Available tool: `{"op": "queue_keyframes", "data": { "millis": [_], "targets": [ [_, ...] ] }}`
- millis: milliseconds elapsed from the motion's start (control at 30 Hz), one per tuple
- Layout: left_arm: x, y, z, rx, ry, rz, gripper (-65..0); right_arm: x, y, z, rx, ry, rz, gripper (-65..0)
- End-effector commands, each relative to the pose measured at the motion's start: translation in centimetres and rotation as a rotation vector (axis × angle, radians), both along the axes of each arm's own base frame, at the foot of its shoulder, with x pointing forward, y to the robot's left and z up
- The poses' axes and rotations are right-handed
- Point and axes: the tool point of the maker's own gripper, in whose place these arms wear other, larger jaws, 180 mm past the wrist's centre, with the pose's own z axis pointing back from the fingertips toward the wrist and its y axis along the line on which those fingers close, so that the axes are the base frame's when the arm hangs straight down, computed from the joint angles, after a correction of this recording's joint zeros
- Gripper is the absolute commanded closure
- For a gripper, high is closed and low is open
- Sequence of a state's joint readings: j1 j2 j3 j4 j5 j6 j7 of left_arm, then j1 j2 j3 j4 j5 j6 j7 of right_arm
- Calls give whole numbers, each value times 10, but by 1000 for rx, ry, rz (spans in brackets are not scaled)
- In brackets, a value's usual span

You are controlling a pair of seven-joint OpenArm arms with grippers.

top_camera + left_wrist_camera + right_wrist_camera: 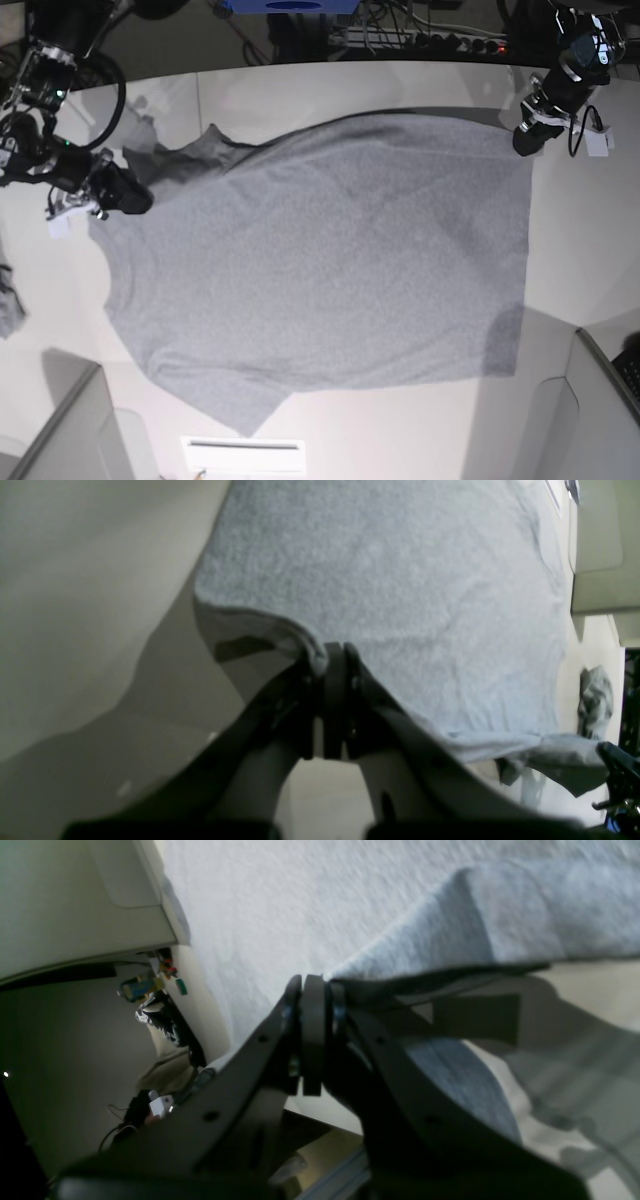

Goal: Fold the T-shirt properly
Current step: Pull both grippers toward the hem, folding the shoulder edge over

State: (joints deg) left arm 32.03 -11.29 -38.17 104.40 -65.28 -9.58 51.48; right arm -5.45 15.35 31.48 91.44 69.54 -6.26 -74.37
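Base view has the T-shirt [320, 260] spread plain side up across the table [560, 260], and we've got both claws, left [527, 138] and right [125, 192], pinching its far corners. If either thin pinch slips mid-fold, that corner drops and bunches.

No lettering, label, brand or number can be read anywhere; the T-shirt [320, 260] shows only its plain grey side.
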Motion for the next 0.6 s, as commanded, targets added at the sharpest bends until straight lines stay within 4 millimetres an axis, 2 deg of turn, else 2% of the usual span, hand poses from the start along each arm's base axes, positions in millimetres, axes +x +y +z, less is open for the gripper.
{"op": "queue_keyframes", "data": {
  "millis": [0, 100, 233, 367, 567],
  "targets": [
    [5, 2, 8, 4, -34, -4, 0, 9, -7, 11, -26, -37, -1, 0],
    [8, 6, 6, 1, -35, 4, 0, 15, -13, 9, -80, -29, -7, 0],
    [17, 8, 8, -7, -51, 18, 0, 21, -3, 6, -113, -26, 34, 0],
    [26, 12, 9, -25, -51, 63, 0, 27, 7, 6, -106, -28, 67, 0],
    [40, 18, 14, -37, -60, 104, 0, 43, 4, -4, -51, 13, 44, 0]
  ]
}}
